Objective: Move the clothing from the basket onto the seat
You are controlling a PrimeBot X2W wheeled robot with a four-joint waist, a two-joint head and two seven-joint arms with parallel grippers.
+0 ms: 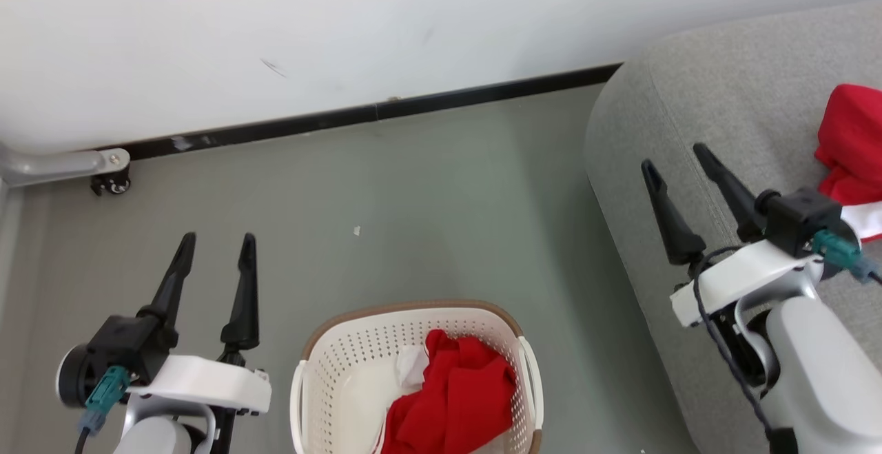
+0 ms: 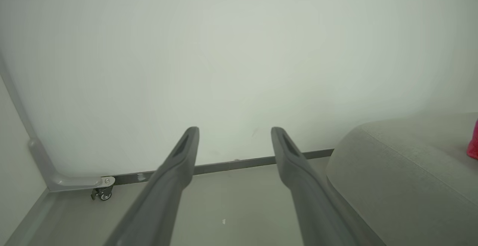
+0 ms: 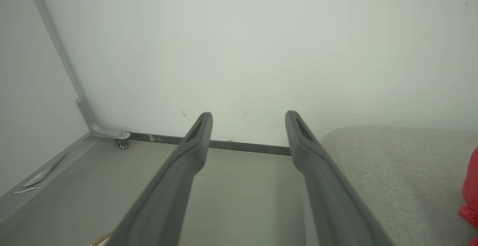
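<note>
Both the left end effector [image 1: 218,238] and right end effector [image 1: 673,156] gape wide and empty, one crumpled red garment [image 1: 455,399] in the round-holed cream basket [image 1: 413,306], a second garment [image 1: 851,144] on the woven grey seat [image 1: 723,96].

i see the cream-white laundry basket [image 1: 358,354], dotted with small holes and topped by a brown rim band, standing upright on the floor at the bottom middle of my head view. a crumpled red garment [image 1: 458,399] with a scrap of white at its upper left lies heaped toward the basket's right side. the light-grey seat [image 1: 723,96] sits off to the right, apart from the basket, and on it another red garment [image 1: 851,140] with a white, red-striped edge lies bunched.
</note>
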